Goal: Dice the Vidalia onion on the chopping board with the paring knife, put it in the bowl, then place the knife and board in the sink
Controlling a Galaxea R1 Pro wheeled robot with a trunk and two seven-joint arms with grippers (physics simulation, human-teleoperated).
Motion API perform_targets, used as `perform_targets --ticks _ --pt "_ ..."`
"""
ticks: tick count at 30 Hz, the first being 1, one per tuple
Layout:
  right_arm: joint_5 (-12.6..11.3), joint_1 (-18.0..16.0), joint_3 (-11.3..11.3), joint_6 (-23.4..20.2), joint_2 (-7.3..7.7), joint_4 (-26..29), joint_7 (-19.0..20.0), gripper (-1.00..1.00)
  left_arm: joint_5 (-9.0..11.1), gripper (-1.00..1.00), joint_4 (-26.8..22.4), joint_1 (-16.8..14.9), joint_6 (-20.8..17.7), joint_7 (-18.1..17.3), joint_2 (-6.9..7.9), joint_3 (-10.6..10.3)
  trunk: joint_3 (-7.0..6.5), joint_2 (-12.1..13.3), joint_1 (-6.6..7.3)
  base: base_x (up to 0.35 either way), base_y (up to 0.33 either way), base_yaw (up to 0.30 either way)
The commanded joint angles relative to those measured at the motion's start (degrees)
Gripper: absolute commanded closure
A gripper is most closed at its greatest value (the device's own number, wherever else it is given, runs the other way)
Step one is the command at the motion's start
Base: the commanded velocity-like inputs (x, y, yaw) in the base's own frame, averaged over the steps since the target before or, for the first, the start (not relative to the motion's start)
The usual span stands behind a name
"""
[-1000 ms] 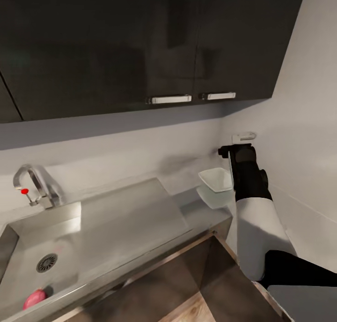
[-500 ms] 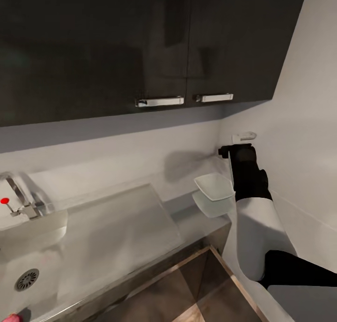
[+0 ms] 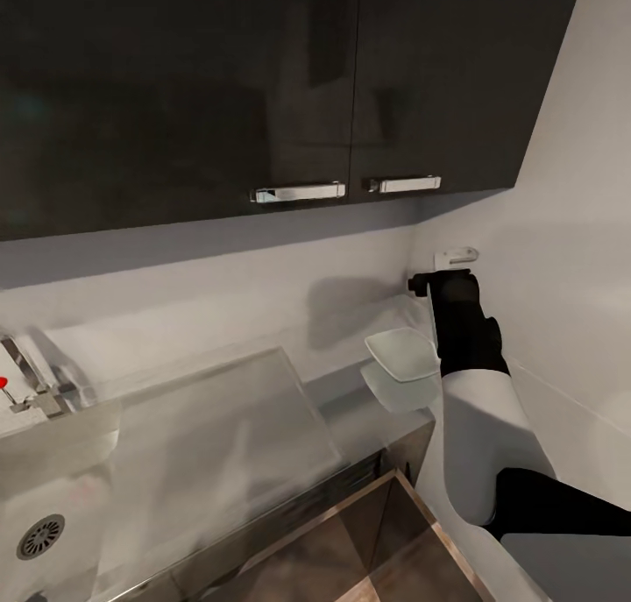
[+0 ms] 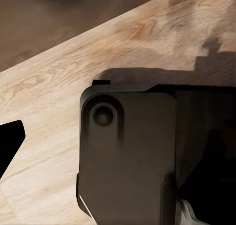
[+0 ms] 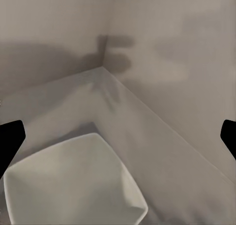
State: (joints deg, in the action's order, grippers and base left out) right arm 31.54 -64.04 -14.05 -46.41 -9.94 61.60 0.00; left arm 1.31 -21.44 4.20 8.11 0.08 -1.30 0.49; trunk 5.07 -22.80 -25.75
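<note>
While you're parked at the corner end of the countertop (image 3: 368,414), read this off the bowl (image 3: 403,354), your one fixed landmark.

Bowl: white, squarish, sits on the grey top near the corner where the two walls meet; a pale reflection lies under it.
R arm: raised, forearm standing just beside the bowl on its wall side. R gripper (image 5: 118,136) looks down past the bowl's rim toward the wall corner; both fingertips (image 5: 11,136) sit far apart at the frame edges, so it's spread wide w/ nothing between them.
L gripper: wrist cam faces wood-grain floor (image 4: 44,107) and a dark robot part; can't tell if it's spread or clenched.
Sink (image 3: 53,488): well away from the bowl, along the counter at the far end from the corner; drain (image 3: 40,536) and a bit of faucet (image 3: 26,378) w/ red knob show, steel drainboard (image 3: 219,435) lies between basin and bowl.
Onion, knife, board: not in view; you need the sink first.
Key relation: sink lies opposite the R arm, on your L side, so L arm is likely nearer once you shift that way.
Room: drainboard is bare; R side is tight, wall close behind the forearm. Overhead cabinets (image 3: 263,85) hang above the bowl, so mind lift height.
</note>
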Motion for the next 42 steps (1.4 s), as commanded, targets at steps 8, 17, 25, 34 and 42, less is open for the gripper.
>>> perform_targets --ticks 8,17,25,34,42 --pt "-0.04 0.18 -3.85 -0.17 -0.05 -0.02 0.18 -1.0 0.13 -1.0 -0.09 0.02 0.06 0.01 -0.01 0.04 0.11 -0.12 -0.04 0.0 0.0 0.0" --pt "-0.01 1.19 -9.81 -0.14 0.2 -1.46 4.01 -1.0 0.14 -1.0 -0.09 0.02 0.06 0.01 -0.01 0.04 0.11 -0.12 -0.04 0.0 0.0 0.0" --pt "0.03 2.59 -11.27 -0.09 0.27 -1.82 5.73 -1.0 0.18 -1.0 -0.09 0.02 0.06 0.01 -0.01 0.04 0.11 -0.12 -0.04 0.0 0.0 0.0" --pt "0.06 2.89 -15.48 0.0 2.79 -1.78 9.9 -1.0 0.12 -1.0 -0.09 0.02 0.06 0.01 -0.01 0.04 0.11 -0.12 -0.04 0.0 0.0 0.0" --pt "0.1 5.26 -15.92 0.01 5.92 -2.13 18.79 -1.0 0.12 -1.0 -0.09 0.02 0.06 0.01 -0.01 0.04 0.11 -0.12 -0.04 0.0 0.0 0.0"
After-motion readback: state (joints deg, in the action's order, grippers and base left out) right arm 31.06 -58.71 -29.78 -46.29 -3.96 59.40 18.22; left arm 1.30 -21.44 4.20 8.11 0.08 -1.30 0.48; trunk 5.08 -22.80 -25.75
